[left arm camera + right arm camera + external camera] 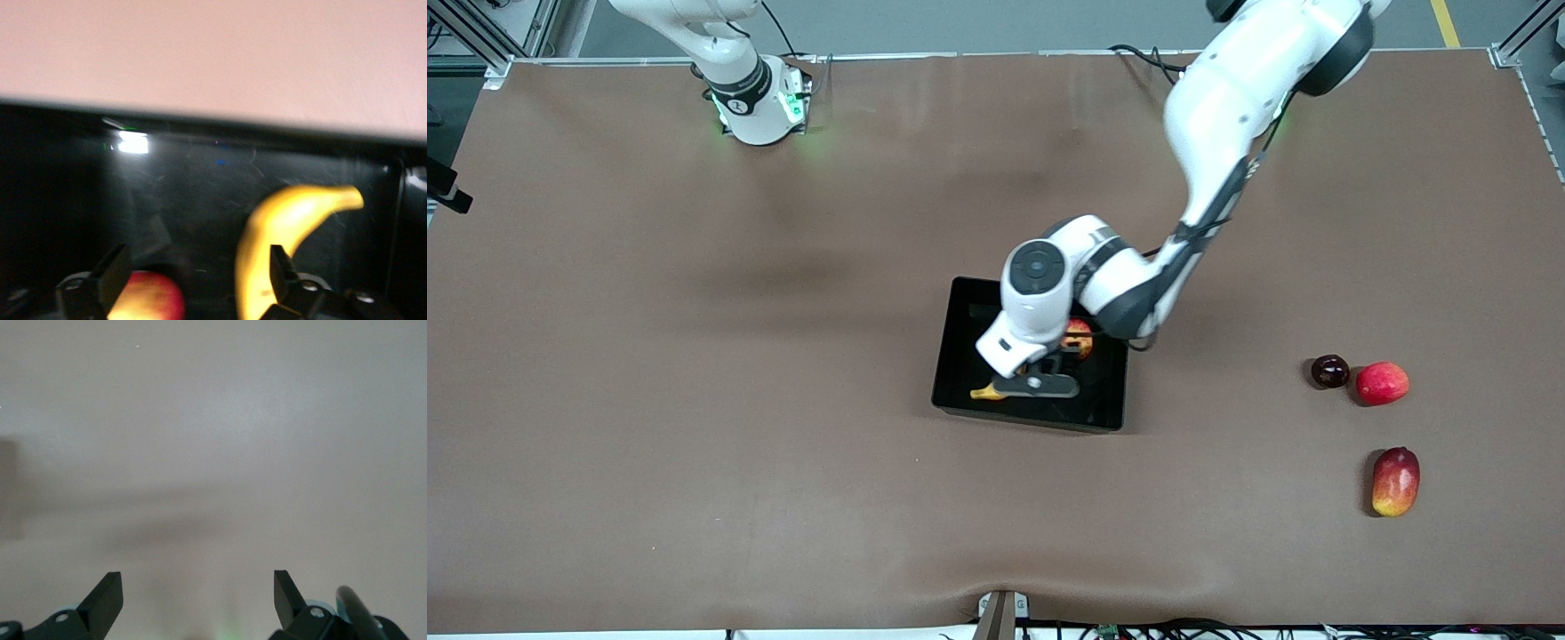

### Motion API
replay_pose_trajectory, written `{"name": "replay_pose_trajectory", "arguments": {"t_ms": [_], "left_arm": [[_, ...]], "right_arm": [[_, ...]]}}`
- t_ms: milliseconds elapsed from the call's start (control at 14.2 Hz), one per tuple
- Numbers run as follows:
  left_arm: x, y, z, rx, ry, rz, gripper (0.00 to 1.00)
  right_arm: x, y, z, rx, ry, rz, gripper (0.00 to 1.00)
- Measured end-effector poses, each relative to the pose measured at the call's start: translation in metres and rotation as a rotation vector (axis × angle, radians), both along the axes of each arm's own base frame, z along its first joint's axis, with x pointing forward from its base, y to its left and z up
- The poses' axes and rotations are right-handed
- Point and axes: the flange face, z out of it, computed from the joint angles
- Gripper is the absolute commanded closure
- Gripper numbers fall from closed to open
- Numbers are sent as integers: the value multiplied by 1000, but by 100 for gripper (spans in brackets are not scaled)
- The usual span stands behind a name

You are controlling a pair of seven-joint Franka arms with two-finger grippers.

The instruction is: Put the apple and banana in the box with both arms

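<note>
Left pincer (197, 280) spread wide over box (960, 356) | banana (283, 230), apple (150, 300) inside

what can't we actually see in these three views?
- Front view: the left gripper and wrist cover most of the banana and part of the apple in the box.
- Left wrist view: the apple and the banana's lower end are cut off by the picture's edge.
- Right gripper: out of the front view; its wrist view shows only bare table.
</note>
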Motion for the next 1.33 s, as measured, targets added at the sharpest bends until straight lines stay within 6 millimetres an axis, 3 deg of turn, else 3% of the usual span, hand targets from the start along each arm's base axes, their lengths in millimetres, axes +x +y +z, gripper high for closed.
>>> {"name": "replay_pose_trajectory", "arguments": {"t_ms": [211, 351, 492, 632, 843, 1054, 1335], "left_arm": [[30, 81, 110, 50, -43, 78, 0], [32, 132, 165, 98, -36, 142, 0], [31, 178, 208, 83, -14, 160, 0], [34, 226, 239, 34, 9, 177, 0], [30, 283, 263, 48, 54, 173, 0], [19, 317, 289, 66, 58, 123, 0], [-12, 342, 323, 14, 55, 111, 0]], "right_arm": [[-1, -5, 0, 3, 0, -10, 0], [-2, -8, -1, 3, 1, -16, 0], [-2, -9, -1, 4, 1, -17, 0], [-2, -8, -1, 4, 1, -16, 0], [-1, -7, -1, 5, 1, -15, 0], [-2, -5, -2, 7, 8, -11, 0], [0, 14, -3, 37, 18, 21, 0]]}}
